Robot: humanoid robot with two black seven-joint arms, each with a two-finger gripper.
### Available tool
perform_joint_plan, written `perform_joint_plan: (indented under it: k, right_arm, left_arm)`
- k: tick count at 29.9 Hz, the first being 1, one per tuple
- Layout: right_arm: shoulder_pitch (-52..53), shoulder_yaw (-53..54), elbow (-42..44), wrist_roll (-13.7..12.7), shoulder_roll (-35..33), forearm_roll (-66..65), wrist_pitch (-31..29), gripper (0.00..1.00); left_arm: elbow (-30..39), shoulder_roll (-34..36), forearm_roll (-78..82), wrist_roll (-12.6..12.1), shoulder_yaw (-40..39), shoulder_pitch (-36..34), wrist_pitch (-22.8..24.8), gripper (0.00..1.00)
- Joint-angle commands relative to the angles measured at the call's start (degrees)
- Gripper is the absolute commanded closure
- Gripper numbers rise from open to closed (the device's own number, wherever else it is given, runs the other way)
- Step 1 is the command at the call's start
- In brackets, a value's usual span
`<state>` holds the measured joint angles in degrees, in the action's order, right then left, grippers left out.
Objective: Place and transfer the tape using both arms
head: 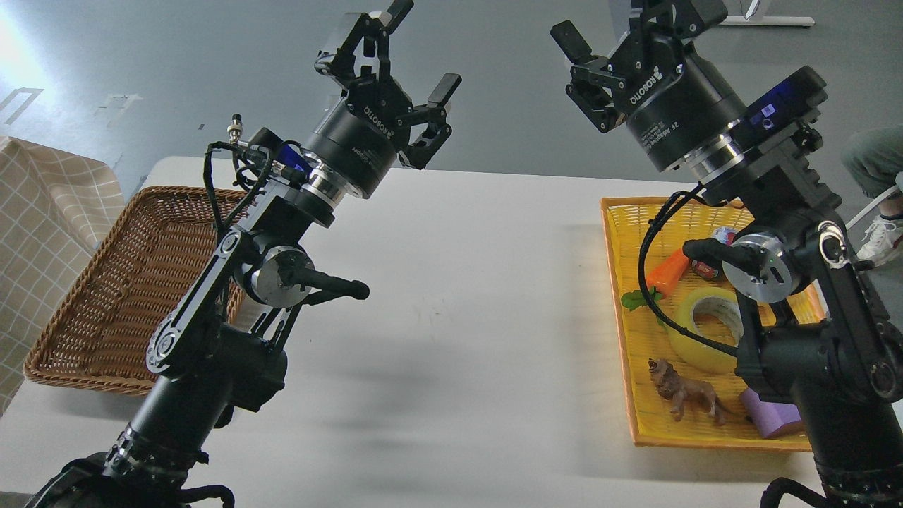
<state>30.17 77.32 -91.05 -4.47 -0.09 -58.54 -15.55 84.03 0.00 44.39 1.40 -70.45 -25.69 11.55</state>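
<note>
The tape (702, 324), a yellow translucent roll with a grey-white core, lies in the yellow tray (621, 310) at the right, partly hidden by my right arm and its cable. My left gripper (416, 46) is raised high above the table's far edge, open and empty. My right gripper (621, 17) is raised above the tray's far end, open and empty; its upper finger is cut off by the frame's top edge.
A brown wicker basket (113, 296) sits at the left. The tray also holds an orange carrot toy (667, 271), a brown lion figure (684, 395) and a purple block (769, 416). A checked cloth (42, 212) lies far left. A person's leg (875, 162) shows at the right edge.
</note>
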Motion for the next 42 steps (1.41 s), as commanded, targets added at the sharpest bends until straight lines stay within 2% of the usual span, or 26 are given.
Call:
perform_joint_plan:
  k: [1, 28, 32, 38, 42]
  right_arm:
    - [0.0, -0.1, -0.2, 0.0, 0.0, 0.0, 0.0, 0.0]
    - [-1.6, -0.3, -0.6, 0.0, -0.6, 0.1, -0.2, 0.0]
    - [-2.0, 0.6, -0.4, 0.1, -0.9, 0.4, -3.4, 0.0]
    - [-2.0, 5.2, -0.4, 0.1, -0.9, 0.6, -11.6, 0.0]
    - [-2.0, 5.4, -0.2, -0.3, -3.1, 0.3, -10.6, 0.0]
  left_arm:
    - [0.0, 0.0, 0.0, 0.0, -0.1, 0.1, 0.2, 0.02]
    - [0.0, 0.0, 0.1, 0.2, -0.8, 0.2, 0.1, 0.02]
    - [0.0, 0.0, 0.1, 0.2, -0.8, 0.3, 0.6, 0.02]
    - [0.1, 0.0, 0.1, 0.2, -0.9, 0.3, 0.7, 0.02]
    - [0.1, 0.0, 0.1, 0.2, -1.0, 0.6, 0.6, 0.02]
